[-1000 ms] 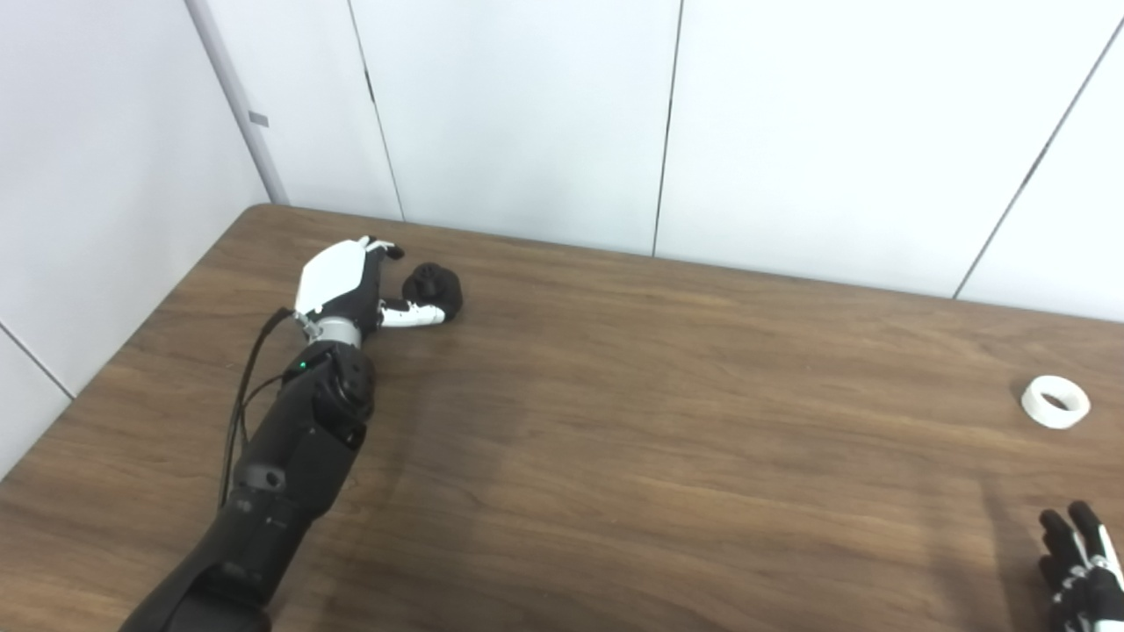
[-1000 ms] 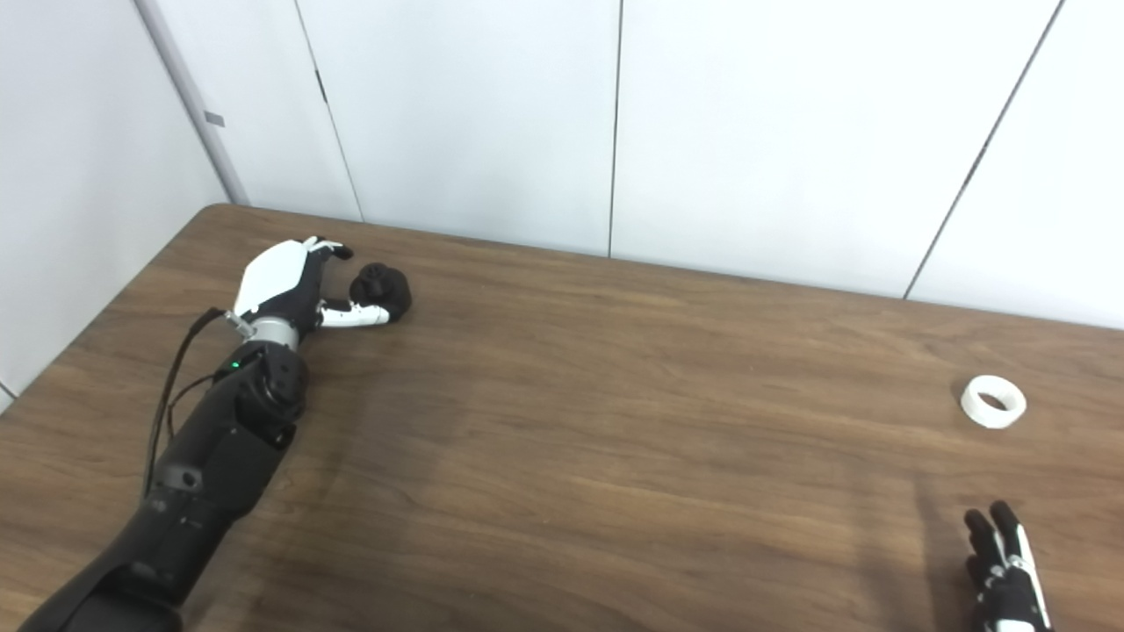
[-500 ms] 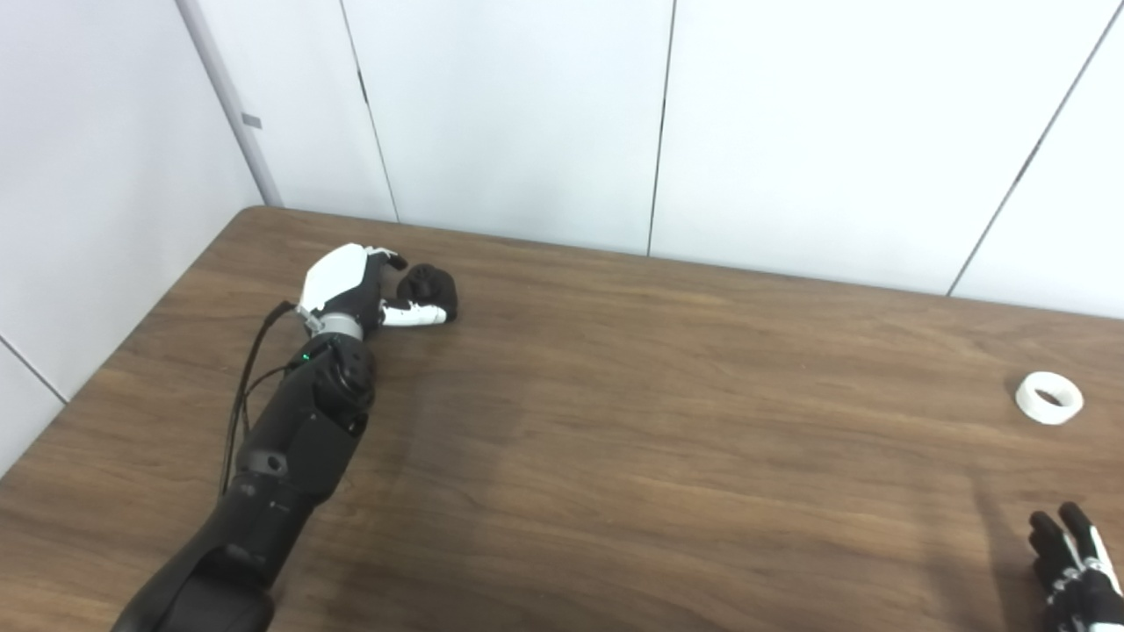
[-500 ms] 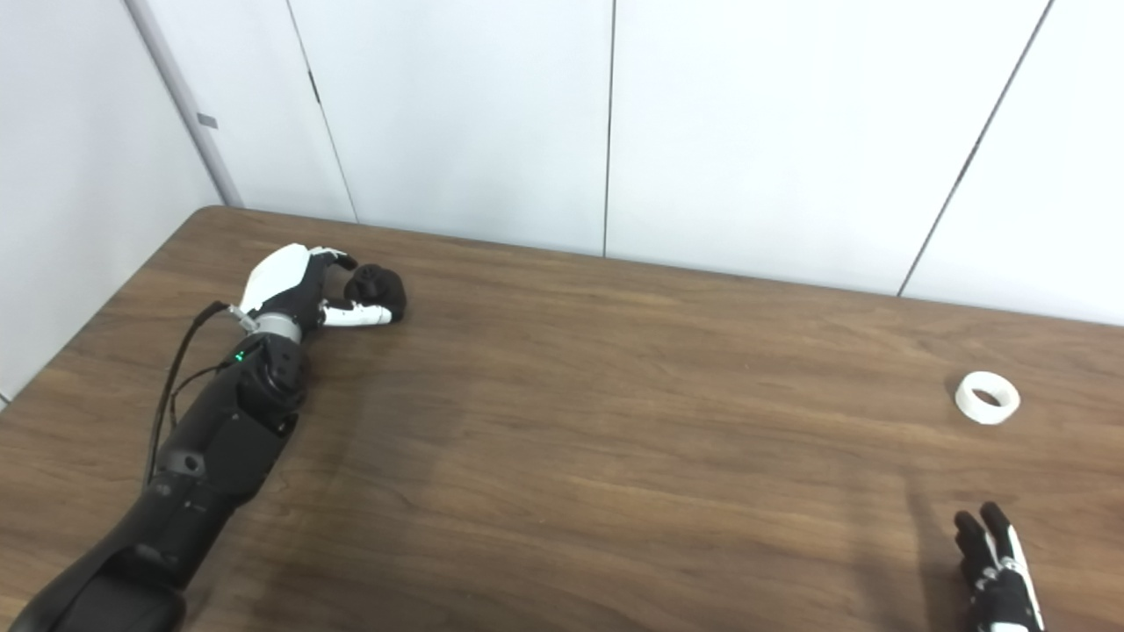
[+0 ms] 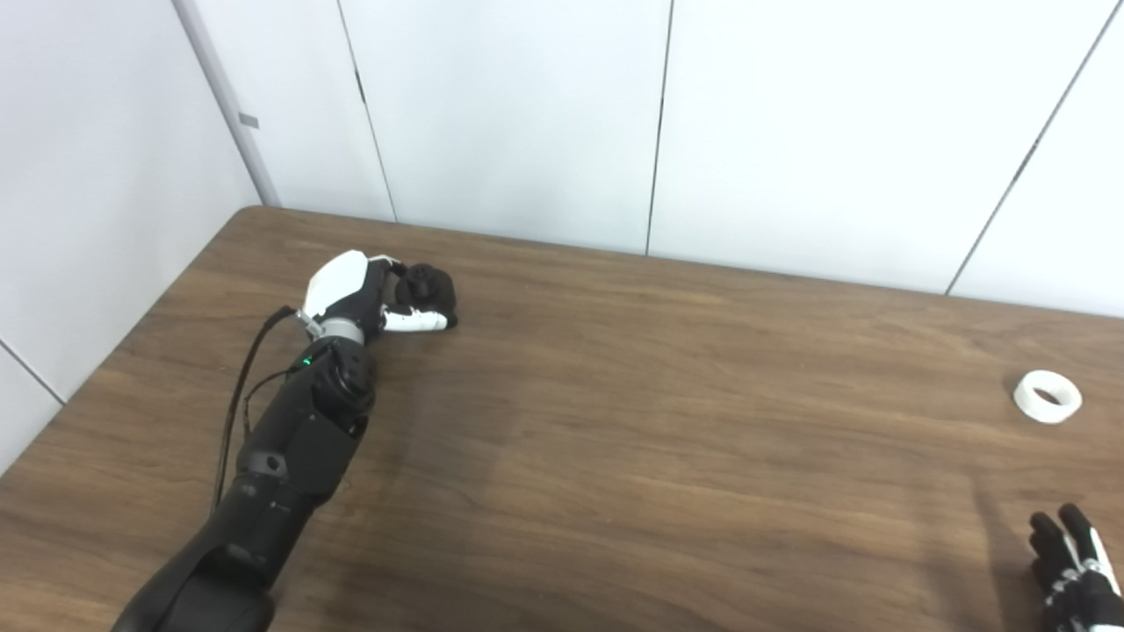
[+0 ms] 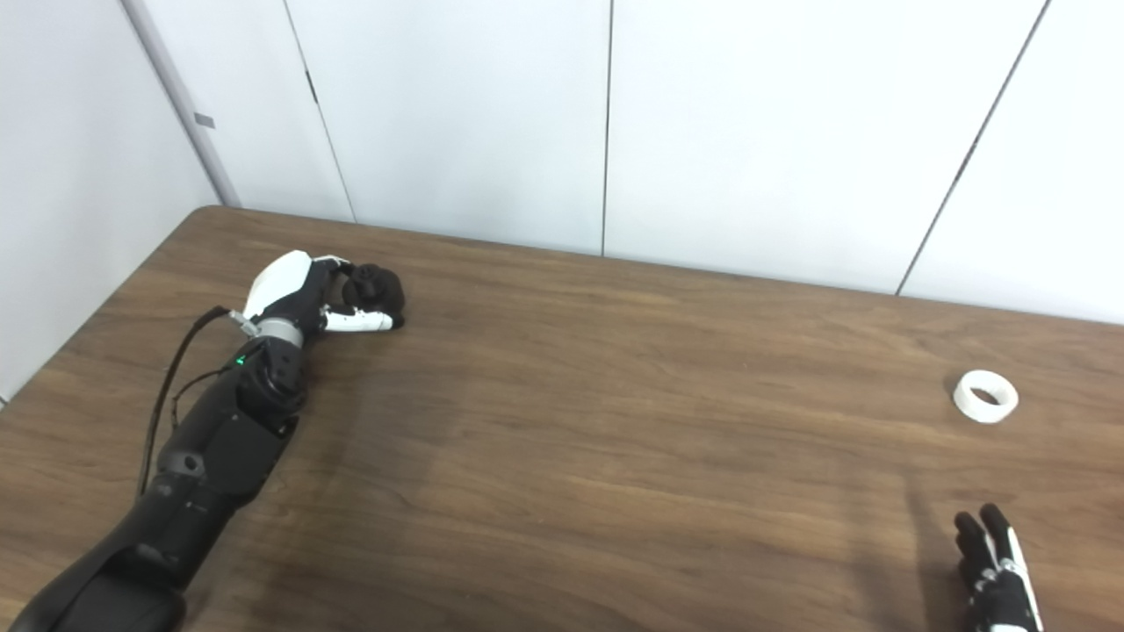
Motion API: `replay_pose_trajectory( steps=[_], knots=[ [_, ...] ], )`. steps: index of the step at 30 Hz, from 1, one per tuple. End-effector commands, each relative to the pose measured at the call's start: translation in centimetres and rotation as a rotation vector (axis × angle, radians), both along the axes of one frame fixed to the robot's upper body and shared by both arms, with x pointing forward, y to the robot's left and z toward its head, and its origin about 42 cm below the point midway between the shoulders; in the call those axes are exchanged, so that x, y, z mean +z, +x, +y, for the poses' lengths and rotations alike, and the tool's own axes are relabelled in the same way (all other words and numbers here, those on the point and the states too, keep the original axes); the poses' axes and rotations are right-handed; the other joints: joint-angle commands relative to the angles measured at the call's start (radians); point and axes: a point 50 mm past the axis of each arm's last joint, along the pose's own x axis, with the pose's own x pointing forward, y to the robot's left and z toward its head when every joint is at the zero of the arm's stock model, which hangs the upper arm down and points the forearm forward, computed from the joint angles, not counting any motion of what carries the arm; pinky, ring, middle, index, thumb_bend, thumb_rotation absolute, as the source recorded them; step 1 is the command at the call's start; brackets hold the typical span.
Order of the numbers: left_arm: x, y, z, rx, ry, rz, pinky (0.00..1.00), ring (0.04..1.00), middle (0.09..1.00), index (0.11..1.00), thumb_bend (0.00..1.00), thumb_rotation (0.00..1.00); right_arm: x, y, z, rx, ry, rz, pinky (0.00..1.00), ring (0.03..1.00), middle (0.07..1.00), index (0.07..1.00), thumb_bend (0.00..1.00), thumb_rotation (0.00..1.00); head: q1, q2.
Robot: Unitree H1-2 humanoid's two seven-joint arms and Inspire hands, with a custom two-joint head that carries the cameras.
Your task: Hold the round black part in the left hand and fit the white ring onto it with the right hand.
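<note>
Since the earlier frames our left robot hand point(image 5: 356, 290) has closed in on the round black part point(image 5: 428, 287): fingers that stood off at its 9 o'clock side now curl over its top, and the thumb lies along its near edge. We note a slight shift of the whole picture as well, which we put down to the head cameras.

Left robot hand: wrapped around the part, which appears to rest on the counter point(image 5: 615, 421) at about 10 o'clock from the counter's middle. Whether the grip is firm we cannot tell; we record it as closing rather than secured.

Right robot hand point(image 6: 997, 575): only the fingertips show at the bottom edge near 5 o'clock, extended and holding nothing.

White ring point(image 5: 1047, 396): lying flat on the counter toward 3 o'clock, well apart from the black part and some way beyond the right robot hand at its 12 o'clock.

Step in hand, in our judgement: grasping the black part, the first stage. Fitting has not begun.

Next move calls for the left robot hand to finish closing, lift the part and bring it toward the middle, while the right reaches forward to pinch the ring by its rim.
</note>
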Motion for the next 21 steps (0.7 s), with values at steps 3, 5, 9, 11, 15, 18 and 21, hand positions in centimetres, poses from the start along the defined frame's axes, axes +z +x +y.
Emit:
replay_pose_trajectory(
  steps=[3,5,9,11,15,18,21],
  knots=[
    [3.32,1.53,0.54,-0.014,0.043,-0.107,1.0,0.974,0.897,0.736,0.93,0.36,0.19,-0.58,0.21,-0.003,0.002,0.005,1.0,0.975,0.95,0.972,0.49,1.0,0.001,0.0],
    [3.35,1.57,0.58,-0.014,0.047,-0.103,1.0,0.973,0.896,0.729,0.92,0.36,0.16,-0.58,0.19,0.001,0.007,0.001,1.0,0.977,0.951,0.972,0.49,1.0,0.001,0.0],
    [3.43,1.49,0.6,-0.018,0.041,-0.111,1.0,0.968,0.888,0.715,0.9,0.34,0.18,-0.6,0.21,0.0,0.005,-0.004,1.0,0.969,0.949,0.972,0.49,1.0,-0.002,0.005],
    [3.5,1.46,0.55,-0.019,0.037,-0.115,1.0,0.965,0.883,0.709,0.89,0.3,0.18,-0.62,0.21,-0.002,0.005,-0.003,1.0,0.967,0.945,0.967,0.49,1.0,-0.002,0.005],
    [3.43,1.51,0.58,-0.019,0.021,-0.125,1.0,0.959,0.877,0.696,0.87,0.25,0.16,-0.65,0.21,-0.001,0.004,0.001,1.0,0.969,0.947,0.968,0.49,1.0,-0.007,0.005],
    [3.37,1.57,0.51,-0.01,-0.001,-0.136,1.0,0.953,0.862,0.652,0.85,0.19,0.19,-0.71,0.23,-0.003,0.014,0.004,1.0,0.969,0.946,0.966,0.49,1.0,-0.008,0.006],
    [3.26,1.56,0.45,-0.007,-0.018,-0.152,1.0,0.943,0.841,0.526,0.61,0.09,0.22,-0.77,0.25,-0.003,0.01,0.008,1.0,0.974,0.948,0.967,0.5,1.0,-0.008,0.005]
  ],
)
